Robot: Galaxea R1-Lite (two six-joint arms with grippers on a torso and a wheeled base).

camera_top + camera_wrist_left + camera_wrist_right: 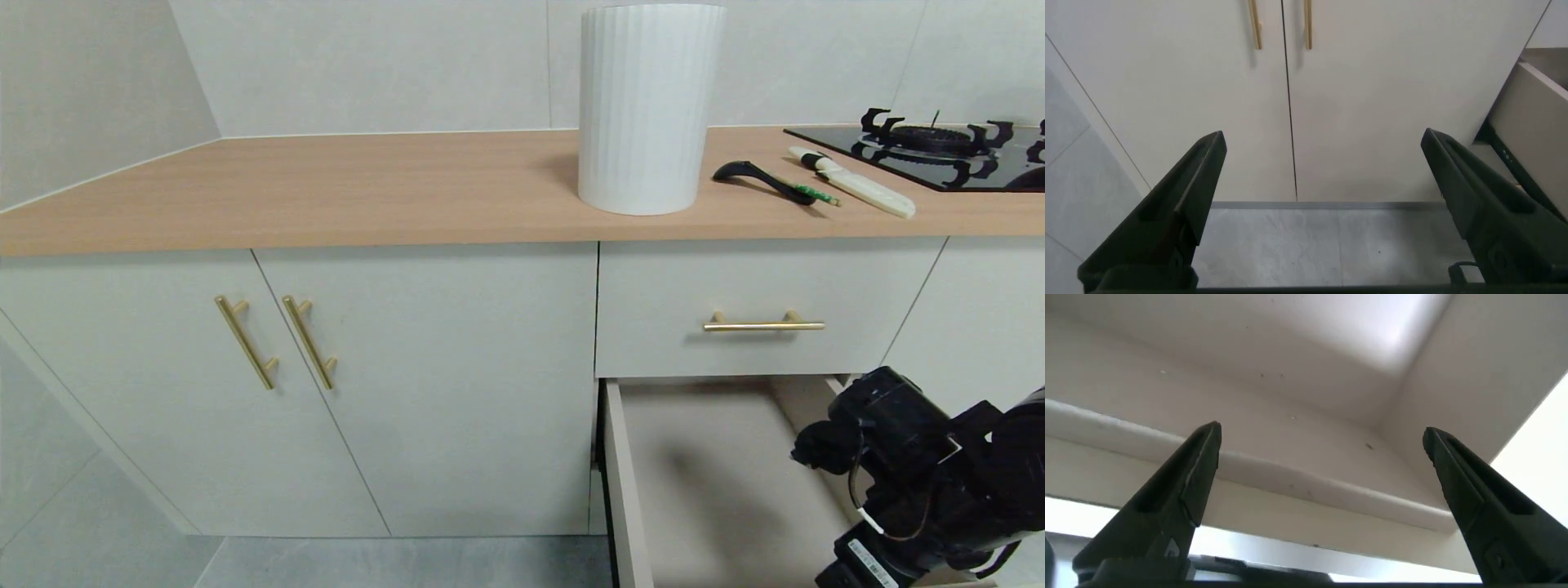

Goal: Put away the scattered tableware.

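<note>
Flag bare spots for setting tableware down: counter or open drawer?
The counter is bare from its left end to the white canister. The open drawer has a bare floor too, with the right gripper at its right side. Crowded: between canister and stove, where ladle and knife lie close together.
</note>
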